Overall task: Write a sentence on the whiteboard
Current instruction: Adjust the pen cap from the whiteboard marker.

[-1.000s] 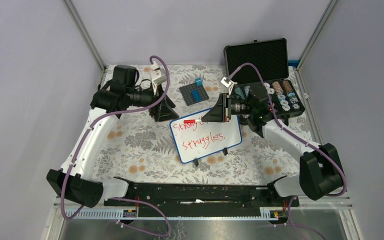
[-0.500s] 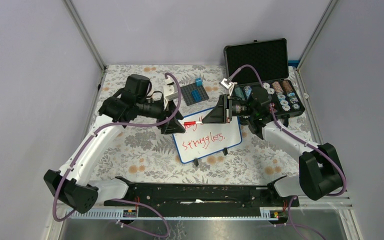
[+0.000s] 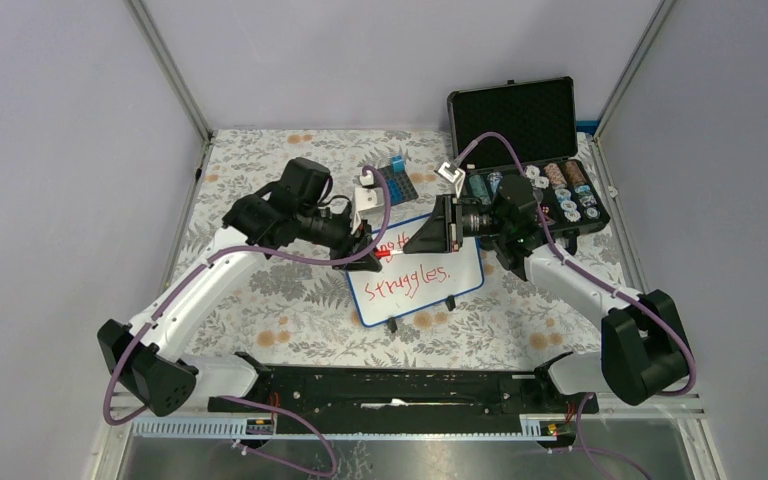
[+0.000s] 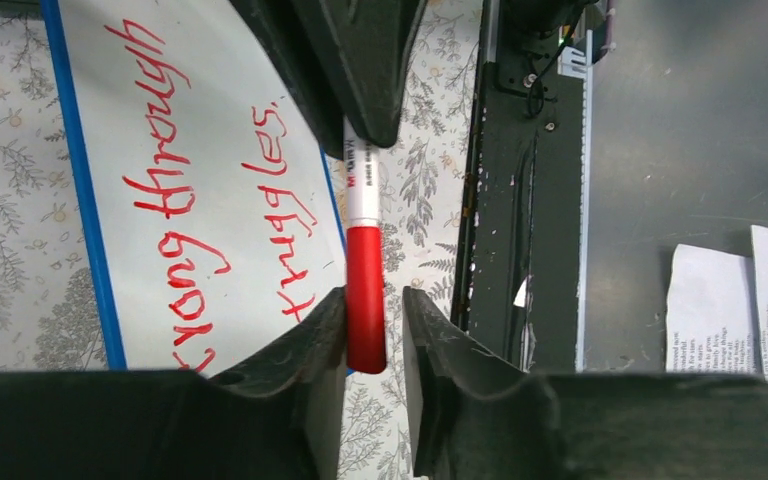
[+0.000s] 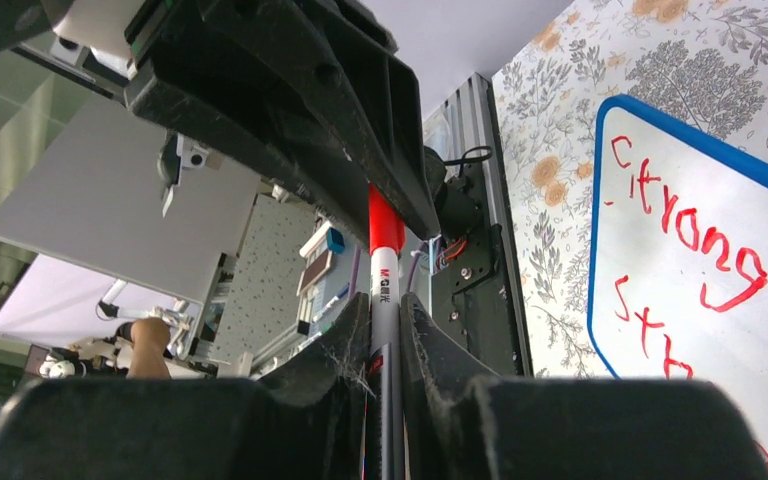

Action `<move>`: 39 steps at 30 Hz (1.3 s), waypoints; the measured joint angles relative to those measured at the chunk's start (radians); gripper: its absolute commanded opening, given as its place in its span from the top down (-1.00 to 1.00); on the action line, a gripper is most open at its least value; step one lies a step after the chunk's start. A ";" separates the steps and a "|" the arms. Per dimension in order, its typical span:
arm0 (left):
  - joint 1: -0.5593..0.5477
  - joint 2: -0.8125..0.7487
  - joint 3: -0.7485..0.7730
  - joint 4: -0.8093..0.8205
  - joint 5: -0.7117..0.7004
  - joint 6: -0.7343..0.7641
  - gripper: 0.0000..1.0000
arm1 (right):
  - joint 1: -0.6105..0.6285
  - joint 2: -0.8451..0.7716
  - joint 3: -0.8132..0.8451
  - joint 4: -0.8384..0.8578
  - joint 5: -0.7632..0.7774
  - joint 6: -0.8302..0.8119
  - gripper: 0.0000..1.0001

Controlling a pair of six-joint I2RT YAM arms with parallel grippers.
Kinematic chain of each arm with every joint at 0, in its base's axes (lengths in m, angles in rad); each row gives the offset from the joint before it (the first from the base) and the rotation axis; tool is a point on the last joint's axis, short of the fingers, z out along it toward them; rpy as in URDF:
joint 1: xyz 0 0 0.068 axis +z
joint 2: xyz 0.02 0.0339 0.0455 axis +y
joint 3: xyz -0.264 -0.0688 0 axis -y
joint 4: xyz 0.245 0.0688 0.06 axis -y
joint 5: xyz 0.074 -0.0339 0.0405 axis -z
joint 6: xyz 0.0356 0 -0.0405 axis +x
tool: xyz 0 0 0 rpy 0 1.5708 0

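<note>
The whiteboard [image 3: 400,305], white with a blue rim, lies mid-table and bears red writing ending in "struggles." It also shows in the left wrist view [image 4: 220,150] and in the right wrist view [image 5: 750,195]. My right gripper [image 3: 410,244] [image 5: 385,305] is shut on the barrel of a marker [image 3: 388,252] [image 5: 383,270], held level above the board's upper left part. My left gripper [image 3: 372,252] [image 4: 372,300] faces it, its jaws straddling the marker's red cap [image 4: 365,290]. One finger touches the cap, and a narrow gap shows at the other.
An open black foam-lined case [image 3: 550,180] with rows of chips stands at the back right. A grey baseplate with blue bricks [image 3: 392,183] lies behind the board. A floral cloth [image 3: 260,290] covers the table.
My left arm has moved a little right and toward the front, to the marker's cap, and its jaws have narrowed round it. The right arm has hardly moved.
</note>
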 measured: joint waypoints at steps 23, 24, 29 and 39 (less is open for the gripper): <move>-0.001 0.094 0.008 -0.064 0.035 -0.111 1.00 | 0.024 -0.015 0.000 -0.183 -0.012 -0.215 1.00; -0.001 0.096 0.008 -0.068 0.036 -0.114 1.00 | 0.026 -0.015 0.000 -0.188 -0.011 -0.219 1.00; -0.003 0.102 0.009 -0.087 0.040 -0.132 1.00 | 0.041 -0.015 0.001 -0.214 -0.006 -0.243 1.00; -0.004 0.099 0.009 -0.119 0.020 -0.134 0.42 | 0.063 -0.014 0.020 -0.272 0.011 -0.289 1.00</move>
